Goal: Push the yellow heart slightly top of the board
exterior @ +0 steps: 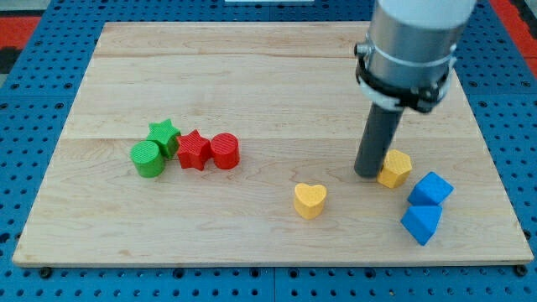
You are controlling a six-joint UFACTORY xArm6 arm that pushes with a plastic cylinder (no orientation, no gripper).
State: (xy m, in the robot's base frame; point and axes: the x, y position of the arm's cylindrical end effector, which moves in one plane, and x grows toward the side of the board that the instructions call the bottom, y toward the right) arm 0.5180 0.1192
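Note:
The yellow heart (310, 200) lies on the wooden board (252, 75), right of centre and near the view's bottom. My tip (367, 174) rests on the board above and to the right of the heart, about a block's width away from it. The tip touches the left side of a yellow hexagon block (395, 169).
Two blue blocks (430, 190) (421, 223) sit right of the heart near the board's right edge. At the view's left a green cylinder (148, 159), a green star (164, 134), a red star (194, 149) and a red cylinder (225, 151) cluster together.

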